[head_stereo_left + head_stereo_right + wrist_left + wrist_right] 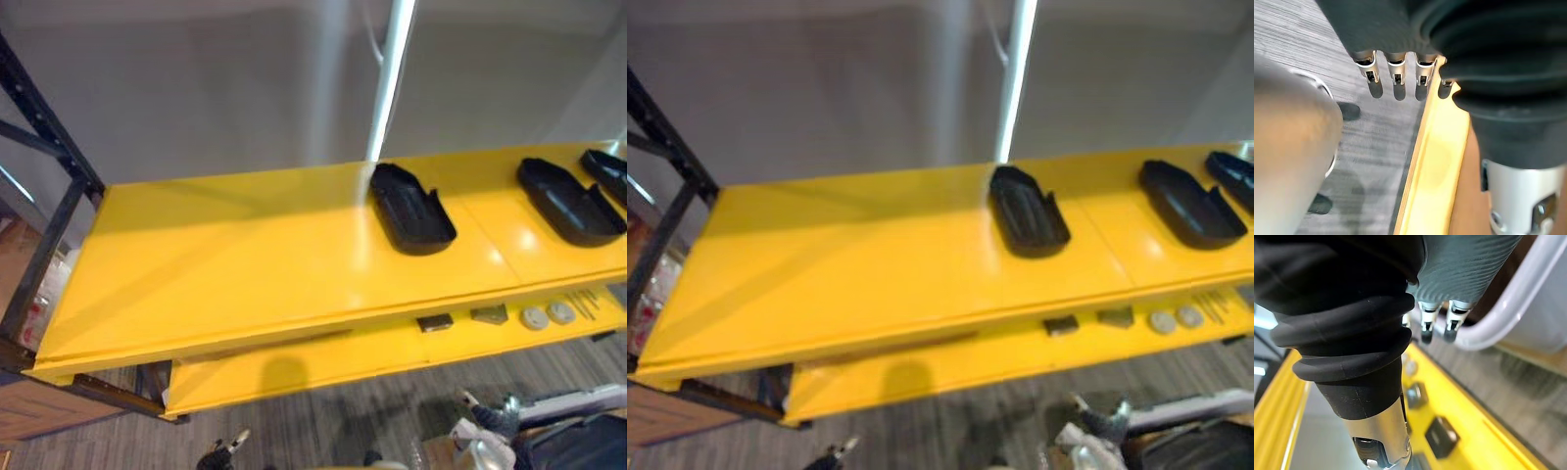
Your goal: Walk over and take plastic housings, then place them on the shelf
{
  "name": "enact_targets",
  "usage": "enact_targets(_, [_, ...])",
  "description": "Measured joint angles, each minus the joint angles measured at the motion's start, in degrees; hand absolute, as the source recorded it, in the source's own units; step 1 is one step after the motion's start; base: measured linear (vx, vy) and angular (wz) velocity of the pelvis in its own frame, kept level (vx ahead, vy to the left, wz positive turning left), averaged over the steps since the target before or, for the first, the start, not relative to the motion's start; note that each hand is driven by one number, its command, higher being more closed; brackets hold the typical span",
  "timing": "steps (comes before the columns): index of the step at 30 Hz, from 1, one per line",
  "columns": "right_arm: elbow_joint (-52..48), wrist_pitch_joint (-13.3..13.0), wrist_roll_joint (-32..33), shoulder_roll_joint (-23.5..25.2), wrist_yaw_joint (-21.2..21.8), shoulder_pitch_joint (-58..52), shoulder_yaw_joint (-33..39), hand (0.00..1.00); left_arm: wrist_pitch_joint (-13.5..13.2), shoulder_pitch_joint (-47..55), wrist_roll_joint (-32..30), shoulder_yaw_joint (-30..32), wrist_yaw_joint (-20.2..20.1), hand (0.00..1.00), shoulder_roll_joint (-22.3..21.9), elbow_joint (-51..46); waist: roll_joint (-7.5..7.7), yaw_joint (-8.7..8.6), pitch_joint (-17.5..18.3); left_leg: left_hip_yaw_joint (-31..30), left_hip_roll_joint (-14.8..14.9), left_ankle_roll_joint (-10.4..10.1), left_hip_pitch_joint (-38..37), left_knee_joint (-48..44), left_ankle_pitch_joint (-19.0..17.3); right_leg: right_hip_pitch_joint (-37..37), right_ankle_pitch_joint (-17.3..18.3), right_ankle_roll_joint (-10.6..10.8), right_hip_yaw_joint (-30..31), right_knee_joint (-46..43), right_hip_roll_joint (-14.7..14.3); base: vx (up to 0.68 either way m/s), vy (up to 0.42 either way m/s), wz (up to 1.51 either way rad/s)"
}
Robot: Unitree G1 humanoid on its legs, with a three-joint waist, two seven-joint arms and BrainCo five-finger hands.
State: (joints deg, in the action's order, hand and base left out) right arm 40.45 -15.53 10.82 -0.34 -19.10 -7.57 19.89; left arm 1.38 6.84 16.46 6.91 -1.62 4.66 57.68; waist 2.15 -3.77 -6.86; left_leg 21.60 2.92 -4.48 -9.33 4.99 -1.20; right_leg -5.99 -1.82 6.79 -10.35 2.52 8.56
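Observation:
Three black plastic housings lie open side up on the top yellow shelf [245,255]: one near the middle [411,208], a second further right [570,201], and a third at the right edge [607,171]. My left hand [223,452] hangs low in front of the shelf, over the grey floor, with straight fingers [1396,81] holding nothing. My right hand [485,416] hangs low at the right, below the lower shelf's front edge. Its fingers [1430,325] are also straight and hold nothing.
A lower yellow shelf [323,362] carries small parts: a dark block [434,321], a grey piece [489,314], round pale pieces [547,314]. A black steel upright [44,147] stands at the left. A white pole [392,78] rises behind. The rim of a light grey plastic bin is by my right hand.

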Motion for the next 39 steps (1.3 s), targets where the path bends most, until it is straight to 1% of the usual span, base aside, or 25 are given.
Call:
enact_targets(5, [1.4,-0.6,0.7,0.0,2.6,0.1,-2.5,0.0,0.1,-1.2,-4.4,-3.8,-1.5,0.0,0.5,-0.2,-0.36,0.06,-0.5,2.0,0.7,-0.6,-0.7,0.0,-0.5,0.3,0.0,-0.1,1.7,0.1,-0.8,0.0,-0.027,-0.2])
enact_targets(8, [1.4,-0.6,0.7,0.0,4.3,0.6,-5.7,0.0,0.3,-1.5,-6.3,-3.7,-1.9,0.0,0.7,-0.3,-0.22,0.7,-0.9,6.2,1.7,-1.1,-1.2,-2.0,-1.9,2.7,-1.1,-1.0,7.5,0.0,-2.4,-0.03,-0.04,-0.86])
enact_targets(10, [1.4,-0.8,0.1,-0.3,6.0,1.2,-7.6,0.0,0.1,-2.2,-6.3,-2.7,-1.9,0.0,1.2,-0.3,0.81,1.57,-2.4,3.9,3.7,0.5,1.3,-12.7,-6.3,3.3,-1.6,-1.4,12.2,-0.7,-3.5,-0.03,-0.081,-1.25])
enact_targets(11, [1.4,-1.1,-0.8,-1.3,7.1,1.5,-9.3,0.0,-0.1,-2.3,-6.3,-1.9,-1.9,0.0,1.2,-0.4,0.44,2.02,-2.9,-0.3,5.0,2.7,3.9,-20.3,-9.5,4.1,-1.6,-1.4,15.6,-1.7,-4.4,-0.04,-0.081,-1.15])
enact_targets(12, [1.3,-1.4,-1.1,-2.3,7.7,2.3,-10.3,0.0,-0.2,-2.3,-6.3,-1.3,-1.9,0.0,1.0,-0.4,-0.11,2.08,-3.3,-3.0,5.5,3.5,5.3,-23.6,-11.3,4.3,-1.7,-1.4,17.2,-2.1,-4.9,-0.08,0.006,-1.55])
enact_targets(13, [1.4,-2.0,-2.0,-4.2,8.4,2.7,-11.9,0.0,-0.9,-2.3,-6.3,-1.0,-1.9,0.0,0.2,-0.3,-1.66,2.49,-4.1,-9.1,6.1,3.6,6.7,-28.1,-15.3,5.2,-1.8,-1.3,20.9,-1.8,-6.4,-0.13,0.145,-1.73])
enact_targets(14, [1.4,-2.3,-2.7,-6.2,9.1,3.2,-12.9,0.0,-2.3,-2.2,-6.2,-0.9,-1.9,0.0,-0.7,-0.3,-3.53,3.15,-4.4,-12.8,6.3,2.5,6.6,-29.4,-18.3,6.6,-2.3,-1.6,23.8,-1.6,-7.8,-0.17,0.195,-1.72])
enact_targets(16, [1.4,-3.2,-3.2,-7.7,9.3,3.9,-13.3,0.0,-3.9,-2.4,-6.3,-1.7,-1.9,0.0,-0.9,-0.1,-4.75,2.84,-4.8,-12.9,6.1,0.6,6.4,-26.7,-20.9,9.5,-3.3,-1.3,22.6,-1.6,-7.6,-0.19,0.199,-1.11])
enact_targets(17, [1.4,-3.4,-3.2,-7.5,9.4,3.8,-13.4,0.0,-5.3,-3.0,-6.1,-2.1,-1.8,0.0,-0.7,-0.3,-3.44,3.2,-6.0,-11.3,4.7,0.7,6.9,-26.6,-20.9,11.0,-4.6,-1.4,22.5,-1.8,-6.1,-0.17,0.169,-0.65])
enact_targets(19, [1.4,-3.4,-3.8,-7.6,10.3,3.8,-15.0,0.0,-7.2,-4.4,-5.0,-3.3,-1.8,0.0,0.3,-0.2,-1.97,3.24,-6.9,-10.6,3.2,1.5,9.1,-27.9,-21.4,13.2,-5.5,-0.2,22.4,-2.2,-4.5,-0.12,0.163,-0.24])
enact_targets(20, [1.4,-3.4,-3.9,-7.7,10.4,3.9,-15.5,0.0,-7.5,-4.7,-4.8,-3.7,-1.7,0.0,0.2,-0.2,-1.91,3.26,-6.9,-10.7,3.0,1.7,9.7,-28.6,-21.6,13.6,-5.5,-0.2,22.4,-2.2,-4.3,-0.06,0.141,0.03])
enact_targets(21, [1.3,-3.4,-3.9,-7.8,10.5,4.4,-15.7,0.0,-8.2,-5.3,-3.4,-4.3,-1.8,0.0,0.2,-0.2,-2.29,3.33,-7.3,-11.4,2.7,1.8,10.8,-29.9,-22.3,14.0,-5.5,-0.1,22.0,-2.6,-4.2,0.0,0.123,0.26])
enact_targets(22, [1.3,-4.3,-3.1,-8.5,10.5,5.5,-16.8,0.0,-9.8,-7.0,-3.2,-5.8,-1.3,0.0,-0.2,-0.3,-3.25,3.17,-8.9,-13.4,2.6,2.0,11.7,-33.3,-23.1,14.1,-5.8,1.0,21.3,-4.0,-4.3,0.02,0.119,0.24])
enact_targets(24, [0.5,-4.5,-2.1,-9.0,10.6,7.1,-18.5,0.0,-10.9,-9.0,-3.5,-6.1,-1.0,0.0,-0.6,-1.2,-4.01,3.89,-11.3,-15.4,2.5,2.2,12.5,-36.6,-23.3,14.4,-5.8,1.1,21.2,-6.0,-4.8,0.01,0.088,-0.08])
enact_targets(27, [-5.2,-6.2,-0.2,-8.2,9.2,5.6,-19.7,0.0,-11.2,-8.8,-6.5,-8.9,-0.7,0.0,-0.2,-4.2,-5.11,4.13,-13.1,-16.2,4.2,2.3,12.2,-44.0,-26.0,15.9,-5.7,0.9,21.9,-12.3,-8.1,-0.04,0.07,-0.71])
enact_targets(29, [-10.4,-8.2,-0.4,-7.0,8.4,1.6,-19.3,0.0,-10.2,-8.7,-8.0,-10.4,-1.1,0.0,1.1,-6.6,-3.37,3.91,-14.7,-14.9,4.1,2.6,11.3,-48.5,-26.3,15.6,-5.6,0.7,21.8,-14.8,-8.2,-0.14,0.082,-1.02])
enact_targets(30, [-15.3,-8.9,-1.2,-6.5,8.6,-1.8,-19.4,0.0,-8.4,-8.5,-8.5,-11.1,-1.2,0.0,2.5,-8.2,-1.31,3.19,-15.5,-12.8,3.3,3.9,8.6,-46.8,-27.2,15.3,-6.9,-0.3,19.2,-14.2,-7.4,-0.2,0.074,-1.09])
enact_targets(31, [-16.5,-9.4,-1.7,-6.4,9.1,-2.5,-19.4,0.0,-7.6,-8.5,-8.4,-11.1,-1.2,0.0,3.1,-8.2,-1.08,2.77,-15.6,-11.4,3.5,4.5,8.4,-45.6,-27.4,16.0,-9.5,-1.8,18.1,-13.0,-7.5,-0.24,0.087,-1.16])
enact_targets(32, [-17.5,-9.7,-2.2,-6.4,9.8,-3.0,-19.4,0.0,-6.5,-8.6,-7.8,-11.1,-1.3,0.0,3.8,-8.3,-0.79,2.31,-15.4,-9.8,3.8,5.1,8.2,-43.3,-27.7,17.5,-9.5,-3.0,16.5,-14.2,-7.6,-0.18,0.066,-0.8])
enact_targets(33, [-17.6,-10.1,-2.7,-6.4,10.6,-3.5,-19.3,0.0,-5.7,-8.8,-7.4,-10.9,-1.4,0.0,4.5,-8.3,-0.08,1.17,-15.4,-7.7,4.0,6.2,8.3,-40.3,-28.2,20.4,-6.7,-4.4,12.8,-20.7,-7.3,-0.21,0.076,-0.8])
enact_targets(34, [-17.3,-10.2,-3.7,-6.3,10.7,-3.5,-19.3,0.0,-5.0,-8.7,-6.6,-10.4,-1.4,0.0,5.4,-8.1,0.39,1.49,-15.7,-5.8,4.2,6.9,8.3,-39.4,-27.2,21.9,-4.0,-5.6,11.1,-26.0,-7.0,-0.21,0.059,-0.89])
enact_targets(35, [-17.3,-10.6,-5.7,-6.4,10.8,-2.9,-19.3,0.0,-4.3,-7.2,-5.0,-9.7,-1.4,0.0,5.9,-7.9,-0.25,1.72,-15.8,-3.5,5.3,7.4,8.4,-39.1,-26.6,22.1,-0.4,-7.1,8.4,-32.1,-6.2,-0.21,0.05,-0.85])
enact_targets(36, [-17.3,-10.8,-6.7,-6.4,10.8,-2.5,-19.5,0.0,-4.2,-6.2,-4.9,-9.5,-1.4,0.0,5.9,-7.9,-0.62,1.81,-15.7,-2.6,5.7,7.6,8.4,-39.1,-26.5,21.7,1.4,-7.5,7.1,-34.5,-5.4,-0.2,0.054,-1.03])
enact_targets(37, [-17.3,-10.9,-8.7,-6.6,10.3,-0.8,-20.2,0.0,-4.2,-4.0,-2.5,-9.0,-1.5,0.0,5.9,-7.5,-1.1,2.61,-15.6,-0.2,6.8,7.7,8.5,-39.2,-26.4,20.6,4.3,-7.9,5.2,-37.7,-3.5,-0.17,0.041,-0.95])
enact_targets(39, [-17.3,-10.9,-10.0,-7.3,9.9,2.7,-22.1,0.0,-4.8,-1.8,-0.5,-5.6,-1.8,0.0,6.1,-7.5,-1.86,4.16,-15.4,1.8,8.6,7.5,10.6,-40.3,-26.3,18.7,7.2,-8.8,3.3,-38.8,-0.6,-0.13,0.004,-0.9])
